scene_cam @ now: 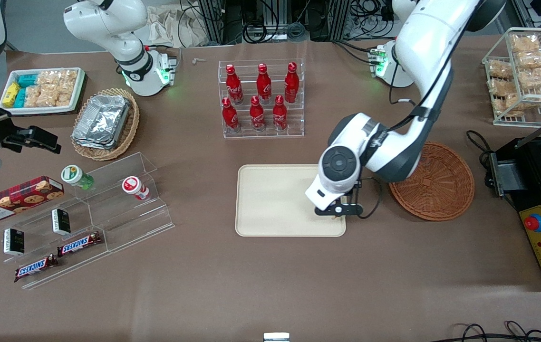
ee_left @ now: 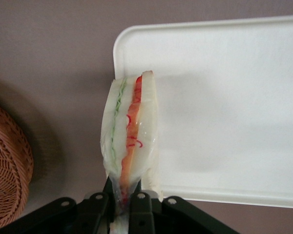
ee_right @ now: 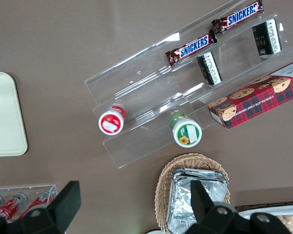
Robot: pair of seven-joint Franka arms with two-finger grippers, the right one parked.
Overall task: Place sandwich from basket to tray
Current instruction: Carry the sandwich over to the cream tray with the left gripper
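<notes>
Item: gripper (ee_left: 121,204), left arm. Fingers (ee_left: 136,207) clenched on the narrow end of the sandwich (ee_left: 129,134); the wedge hangs out from the fingers, cut edge showing green and orange-red filling between pale bread.

Item: sandwich. Held above the corner region of the tray (ee_left: 224,97), clear of the basket (ee_left: 7,165). Its body straddles the tray's rounded corner and rim: one bread face lies over the tray surface, the other over bare bench (ee_left: 53,58).

Item: tray. Cream-beige, low rim, rounded corners. In the front view the gripper (scene_cam: 339,209) sits over the tray (scene_cam: 275,199) edge that faces the basket (scene_cam: 441,190). The tray floor stretching away from the fingers is bare.

Item: basket. Reddish-brown wicker, beside the tray toward the working arm's end, with a strip of bench (scene_cam: 375,247) between their rims. The arm's elbow overlaps its rim in the front view.

Item: bottle rack (scene_cam: 261,97). Farther from the front camera than the tray, apart from it.
</notes>
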